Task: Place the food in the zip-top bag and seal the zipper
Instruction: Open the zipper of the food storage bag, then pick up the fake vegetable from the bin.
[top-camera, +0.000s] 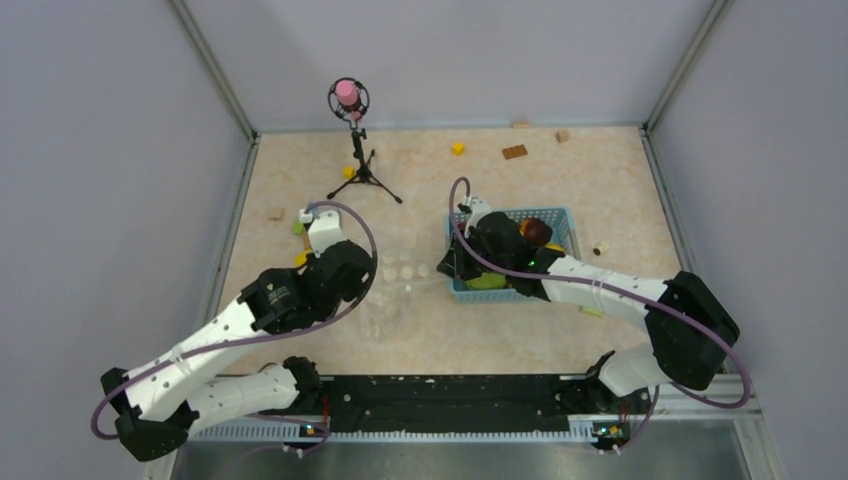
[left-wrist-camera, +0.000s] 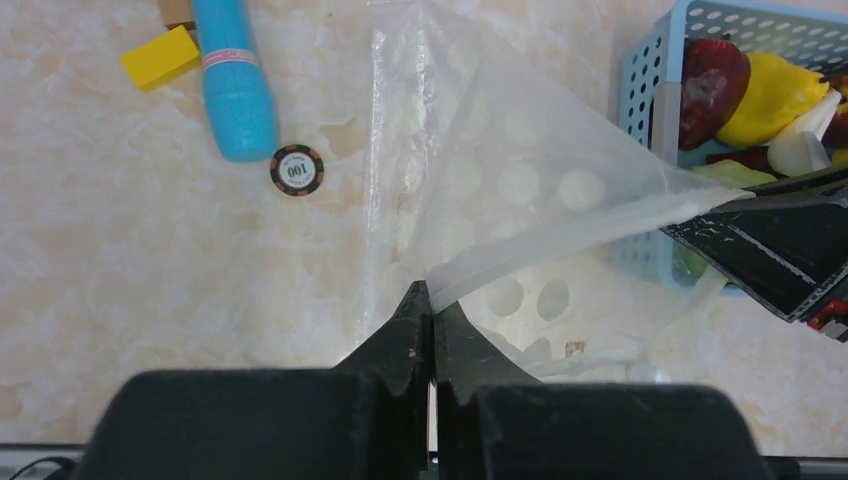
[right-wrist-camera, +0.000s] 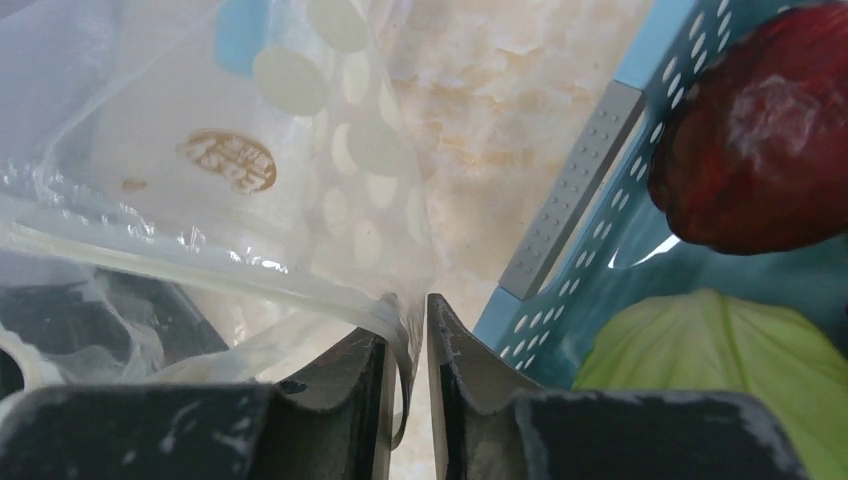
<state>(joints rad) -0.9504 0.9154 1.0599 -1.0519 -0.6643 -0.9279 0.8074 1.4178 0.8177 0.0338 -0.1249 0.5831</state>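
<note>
Left hand (left-wrist-camera: 432, 300) pinches the bag (left-wrist-camera: 520, 190) rim; right hand (right-wrist-camera: 408, 315) clamps the opposite rim beside the basket (left-wrist-camera: 640, 110). Judged step: opening the mouth. Loading food (left-wrist-camera: 712, 85) requires freeing one hand.

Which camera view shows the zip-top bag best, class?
The left wrist view: the zip-top bag is stretched between the left gripper and right gripper, dots and edges clear. The top external view shows only faint white dots; the right wrist view, a close-up of one pinched edge.
</note>
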